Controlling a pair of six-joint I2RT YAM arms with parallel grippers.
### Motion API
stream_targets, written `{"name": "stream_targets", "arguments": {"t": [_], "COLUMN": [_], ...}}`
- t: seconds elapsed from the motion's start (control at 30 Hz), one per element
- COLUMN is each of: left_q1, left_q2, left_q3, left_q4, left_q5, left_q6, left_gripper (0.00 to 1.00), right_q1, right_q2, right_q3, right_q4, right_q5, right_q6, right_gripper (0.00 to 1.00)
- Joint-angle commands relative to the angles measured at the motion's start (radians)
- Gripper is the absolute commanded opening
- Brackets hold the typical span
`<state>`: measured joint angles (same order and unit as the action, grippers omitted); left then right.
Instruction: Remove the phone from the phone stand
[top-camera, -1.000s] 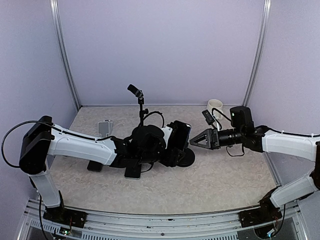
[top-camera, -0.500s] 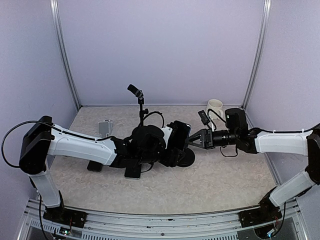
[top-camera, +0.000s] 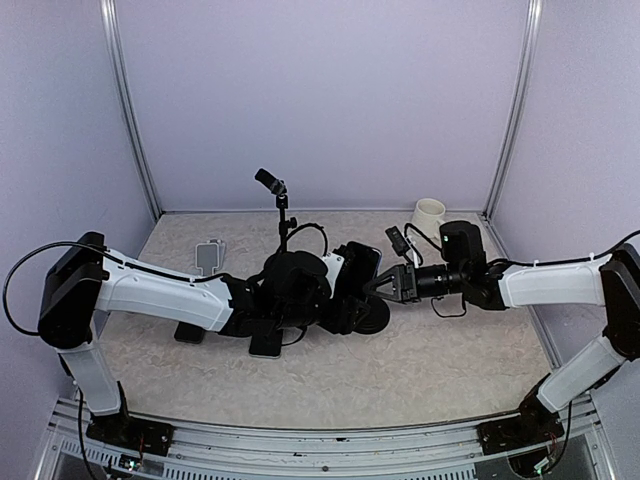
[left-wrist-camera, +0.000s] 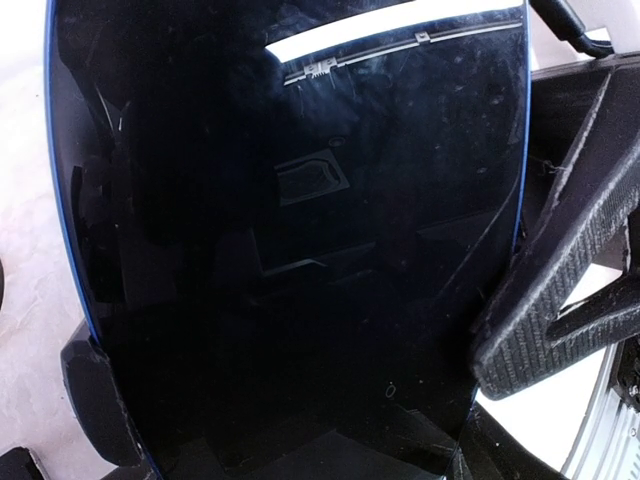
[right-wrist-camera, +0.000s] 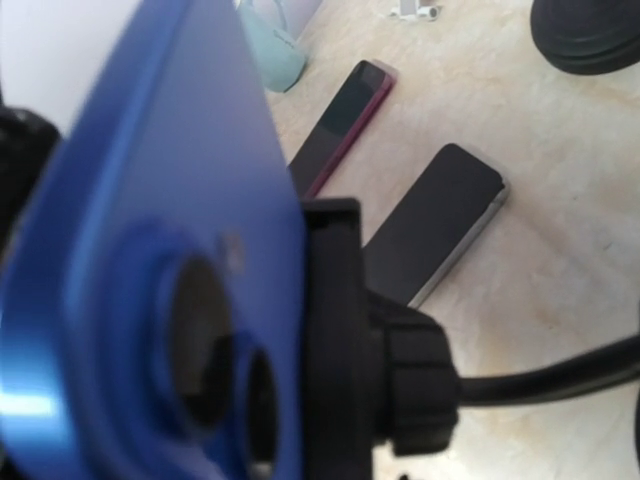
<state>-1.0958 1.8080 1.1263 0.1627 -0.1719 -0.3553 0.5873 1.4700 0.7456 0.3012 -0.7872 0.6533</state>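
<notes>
Phone (top-camera: 364, 267) upright in the phone stand (top-camera: 374, 316) mid-bench (top-camera: 450, 360), fingers on both sides.
Top view: the right fingers (top-camera: 392, 277) point at it from the right, partly closed; whether on anything cannot be told. Left wrist: the dark screen, long axis upright, fills the view, and the left fingers (left-wrist-camera: 540, 320) appear clamped across its edges, so this arm is nearer. Right wrist: blue back and black holder sit directly ahead.
</notes>
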Motion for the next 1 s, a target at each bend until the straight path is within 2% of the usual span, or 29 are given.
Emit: {"name": "stream_targets", "arguments": {"t": [0.0, 0.47, 0.97], "left_q1": [0.005, 0.063, 0.159], "left_q2": [-0.013, -0.031, -0.047], "left_q3": [-0.003, -0.039, -0.078], "left_q4": [0.006, -0.014, -0.088], "left_q5": [-0.041, -0.06, -0.149], "left_q6": [-0.005, -0.085, -0.222], "left_gripper": [0.3, 0.21, 0.18], "right_q1": [0.006, -0.018, -0.058], "right_q2": [-0.011, -0.042, -0.075], "right_q3": [-0.003, -0.026, -0.064], "right_q4": [-0.008, -0.071, -0.129], "right_q5": [0.006, -0.028, -0.062], "right_q6": [-0.009, -0.075, -0.139], "right_gripper": [0.31, 0.1, 0.03]}}
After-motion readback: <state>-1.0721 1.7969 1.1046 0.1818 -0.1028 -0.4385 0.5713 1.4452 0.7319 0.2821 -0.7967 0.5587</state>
